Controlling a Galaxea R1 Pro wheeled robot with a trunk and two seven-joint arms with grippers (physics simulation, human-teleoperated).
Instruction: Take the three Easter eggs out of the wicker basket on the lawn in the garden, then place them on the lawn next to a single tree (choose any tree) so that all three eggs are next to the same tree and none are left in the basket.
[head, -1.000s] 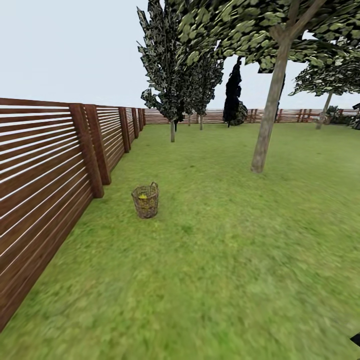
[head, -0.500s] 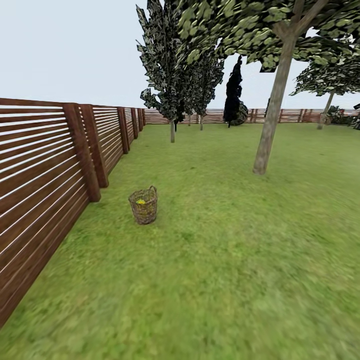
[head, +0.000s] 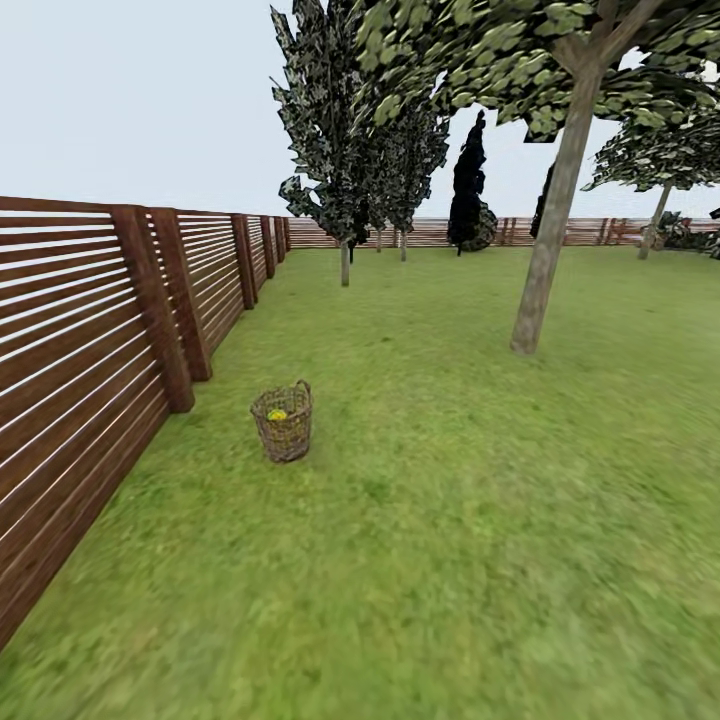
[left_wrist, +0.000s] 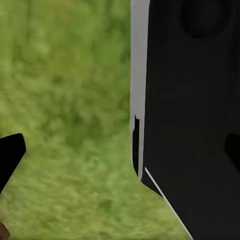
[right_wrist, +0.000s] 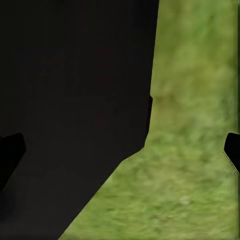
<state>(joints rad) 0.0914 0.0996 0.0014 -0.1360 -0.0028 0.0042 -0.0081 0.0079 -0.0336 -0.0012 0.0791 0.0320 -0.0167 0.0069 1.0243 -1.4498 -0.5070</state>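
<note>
Lawn (head: 450, 520) of mottled green grass took up most of the head view, flat and running back to a far fence line. Slatted brown wooden fence (head: 90, 330) ran along the left side of the lawn, with thick posts, receding toward the back corner. Nearest broad-leaved tree (head: 548, 250) stood right of centre, grey-brown trunk leaning slightly, green canopy spreading across the top of the view; trunk base sat on the grass well apart from the basket. Darker-leaved tree (head: 345, 150) stood further back near the fence corner, a narrow near-black cypress (head: 467, 190) behind it by the far fence, and another leafy tree (head: 655, 215) at the far right. Wicker basket (head: 283, 423) stood upright on the grass near the fence, just off one of its posts, round, open weave, small loop handle at the rim on its far-right side. Easter eggs (head: 277, 414) showed as a yellow patch inside the basket near the rim; too small to count them or see the pattern. Left wrist view had blurred grass with a large dark robot body part (left_wrist: 192, 115) across one side, and a black finger tip (left_wrist: 10, 157) at the frame edge; second dark tip at the opposite edge, so the left fingers looked spread with nothing between them. Right wrist view similar: dark body panel (right_wrist: 75, 110) over half the frame, grass beyond, one black finger tip (right_wrist: 231, 150) at one edge and another at the opposite edge, fingers spread, holding nothing.
</note>
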